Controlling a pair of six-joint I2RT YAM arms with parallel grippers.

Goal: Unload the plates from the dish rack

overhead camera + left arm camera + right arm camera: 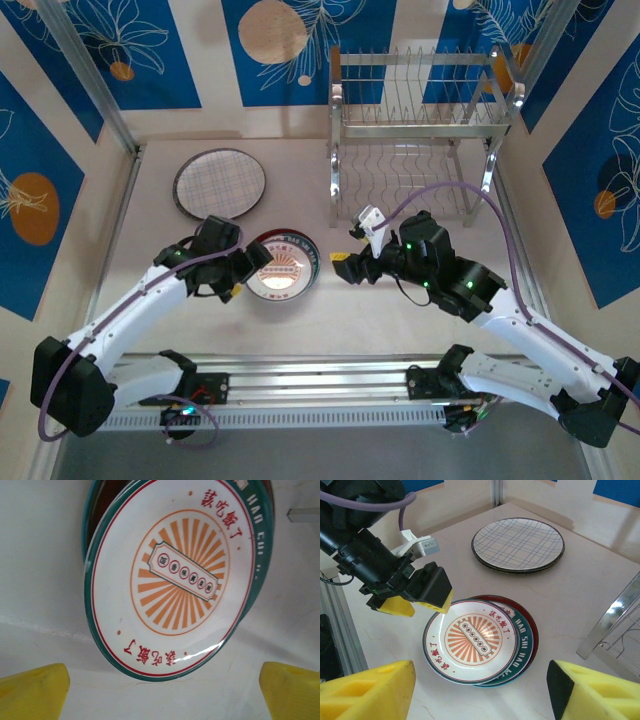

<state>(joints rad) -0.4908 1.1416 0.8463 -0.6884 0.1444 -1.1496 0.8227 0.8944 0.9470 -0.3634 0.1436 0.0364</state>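
Left pincer [417,603], jaws apart, hangs just over the sunburst plate [470,641], which lies skewed atop other plates [524,636] on the counter [580,595]; clipping its rim on withdrawal could slide it off.

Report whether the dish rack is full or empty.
Empty: the dish rack shows bare wire on both tiers; the plaid plate and the sunburst stack lie on the table.
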